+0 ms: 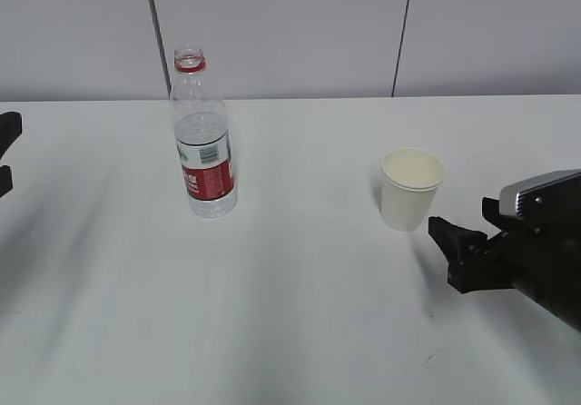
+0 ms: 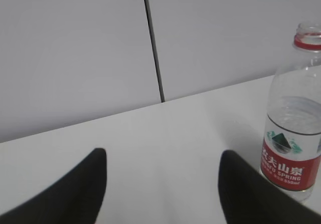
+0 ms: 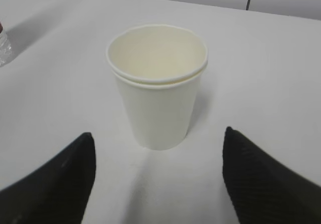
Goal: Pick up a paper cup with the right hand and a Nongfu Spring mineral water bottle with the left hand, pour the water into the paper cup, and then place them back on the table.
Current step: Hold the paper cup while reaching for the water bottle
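Observation:
The Nongfu Spring mineral water bottle (image 1: pixel 204 142) stands upright and uncapped on the white table (image 1: pixel 300 314), left of centre, partly filled with water. It also shows at the right edge of the left wrist view (image 2: pixel 293 133). The white paper cup (image 1: pixel 411 190) stands upright to the right and looks empty. In the right wrist view (image 3: pixel 158 98) it shows a double rim. My right gripper (image 1: pixel 447 252) is open and empty just in front of the cup, which sits between and beyond the fingers (image 3: pixel 158 136). My left gripper (image 1: pixel 5 153) is open and empty at the far left, well away from the bottle (image 2: pixel 163 156).
A grey panelled wall (image 1: pixel 290 24) rises behind the table's far edge. A small dark scuff mark (image 1: pixel 434 355) lies on the tabletop at front right. The bottle's edge shows at the left of the right wrist view (image 3: pixel 4 45).

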### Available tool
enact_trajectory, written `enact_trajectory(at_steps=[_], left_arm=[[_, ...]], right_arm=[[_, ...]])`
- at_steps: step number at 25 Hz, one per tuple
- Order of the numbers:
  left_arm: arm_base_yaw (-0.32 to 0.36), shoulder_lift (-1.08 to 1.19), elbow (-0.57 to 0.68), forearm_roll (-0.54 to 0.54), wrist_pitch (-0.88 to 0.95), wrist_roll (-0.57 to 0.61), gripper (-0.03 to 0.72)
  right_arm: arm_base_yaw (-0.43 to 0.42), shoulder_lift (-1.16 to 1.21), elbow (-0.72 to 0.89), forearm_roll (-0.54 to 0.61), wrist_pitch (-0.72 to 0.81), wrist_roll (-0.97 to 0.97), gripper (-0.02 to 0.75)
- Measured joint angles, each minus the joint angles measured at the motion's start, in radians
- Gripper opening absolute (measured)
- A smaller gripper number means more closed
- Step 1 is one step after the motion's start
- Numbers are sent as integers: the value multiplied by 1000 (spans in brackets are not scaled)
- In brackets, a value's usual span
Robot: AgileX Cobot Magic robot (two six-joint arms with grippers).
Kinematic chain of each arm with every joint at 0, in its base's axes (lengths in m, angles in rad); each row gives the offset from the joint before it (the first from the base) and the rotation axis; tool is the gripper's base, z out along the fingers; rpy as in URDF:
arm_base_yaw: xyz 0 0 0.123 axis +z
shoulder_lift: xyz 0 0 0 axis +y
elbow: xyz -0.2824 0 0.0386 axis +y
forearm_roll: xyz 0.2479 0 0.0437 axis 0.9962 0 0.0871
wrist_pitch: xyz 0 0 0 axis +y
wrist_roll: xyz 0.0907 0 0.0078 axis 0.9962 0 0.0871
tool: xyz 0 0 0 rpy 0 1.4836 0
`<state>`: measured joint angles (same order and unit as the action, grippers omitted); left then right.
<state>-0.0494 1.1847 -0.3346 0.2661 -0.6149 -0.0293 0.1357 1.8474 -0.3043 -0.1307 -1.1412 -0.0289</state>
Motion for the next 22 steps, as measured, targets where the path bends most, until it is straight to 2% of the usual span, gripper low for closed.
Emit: enact_trajectory(at_steps=[17,22], left_arm=[[0,0,0,47,0,0,439],[0,0,0,49,0,0,439]], right_arm=[[0,189,-172,-4,0,122,594],[0,248,-245,-42,0,152,594]])
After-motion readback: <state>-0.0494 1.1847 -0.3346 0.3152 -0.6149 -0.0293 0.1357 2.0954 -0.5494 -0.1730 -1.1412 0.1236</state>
